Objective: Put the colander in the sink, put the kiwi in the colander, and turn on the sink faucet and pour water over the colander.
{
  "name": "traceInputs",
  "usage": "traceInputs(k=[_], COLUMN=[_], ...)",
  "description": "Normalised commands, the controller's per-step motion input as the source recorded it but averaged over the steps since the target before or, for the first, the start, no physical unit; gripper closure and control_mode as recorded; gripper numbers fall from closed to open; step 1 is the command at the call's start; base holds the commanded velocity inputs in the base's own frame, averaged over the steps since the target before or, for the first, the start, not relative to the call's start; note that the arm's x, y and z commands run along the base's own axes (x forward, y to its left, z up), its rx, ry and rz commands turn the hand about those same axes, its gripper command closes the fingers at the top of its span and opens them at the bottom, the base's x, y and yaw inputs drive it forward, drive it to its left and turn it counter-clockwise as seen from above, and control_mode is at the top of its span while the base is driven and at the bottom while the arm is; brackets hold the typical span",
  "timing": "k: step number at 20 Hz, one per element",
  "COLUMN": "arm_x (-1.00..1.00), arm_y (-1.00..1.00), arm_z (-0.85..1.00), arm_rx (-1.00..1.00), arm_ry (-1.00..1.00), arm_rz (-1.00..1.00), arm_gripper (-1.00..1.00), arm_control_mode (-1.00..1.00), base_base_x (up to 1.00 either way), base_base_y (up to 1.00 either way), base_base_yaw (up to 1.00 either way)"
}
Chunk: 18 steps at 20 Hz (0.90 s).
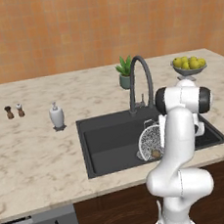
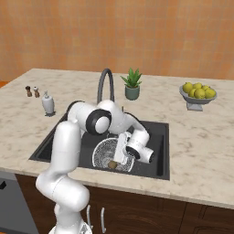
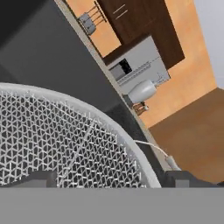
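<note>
resting in the sink (image 1: 102, 135): colander (image 1: 149, 141) holding the kiwi (image 1: 155, 154).

An orange tiled wall (image 1: 75, 29) backs a beige marble counter (image 1: 35, 152). Dark wood cabinets (image 2: 183, 219) sit below the counter edge. On the counter stand a potted plant (image 2: 132, 85), a grey fruit bowl (image 2: 197, 96), a white soap dispenser (image 1: 57, 116), and two small shakers (image 1: 14, 111). Lighting is even.

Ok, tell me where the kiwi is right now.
The kiwi lies inside the colander in the sink, at the colander's near edge, just left of the end effector in the right base view.
</note>
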Motion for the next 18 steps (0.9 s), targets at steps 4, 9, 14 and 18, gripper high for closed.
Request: traceInputs(k=[4,9,14,18], arm_x=[0.23,0.14,0.0,0.0], arm_y=[-0.16,-0.1,-0.51,-0.55], arm_z=[0.38,0.27,0.48,0.61], arm_rx=[-0.03,-0.08,-0.14,-0.04], arm_ry=[0.0,0.0,0.0,0.09], arm_rz=[0.0,-0.01,-0.08,-0.17], arm_gripper=[-1.0,-1.0,-1.0,-1.0], arm_control_mode=[-1.0,-1.0,-1.0,-1.0], base_base_x=[0.0,0.0,0.0,0.0], base_base_y=[0.0,0.0,0.0,0.0], base_base_yaw=[0.0,0.0,0.0,0.0])
